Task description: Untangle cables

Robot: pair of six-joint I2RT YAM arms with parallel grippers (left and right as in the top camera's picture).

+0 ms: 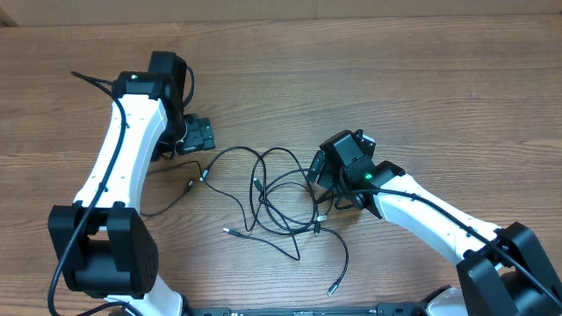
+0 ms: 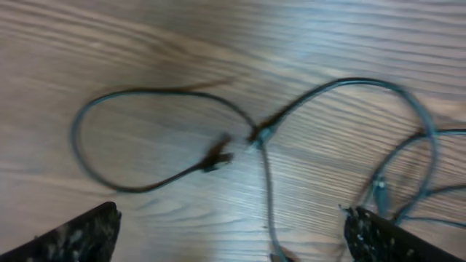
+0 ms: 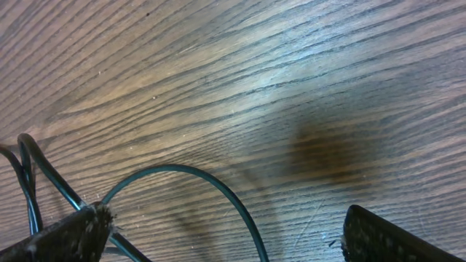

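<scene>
Looking at our cables [image 1: 260, 189], we've got a loose tangle mid-surface [image 1: 421, 88], sprawled mostly left to right between the two arms. Our right hand [image 1: 323, 171] is nearer, right at the tangle's right edge. Our left hand [image 1: 198, 136] sits off its left end, over one stray loop. Both hands have fingers spread wide, holding nothing. We see no containers.

Brown wood-grain table [image 1: 421, 79], grain running left-right, matte surface.
</scene>
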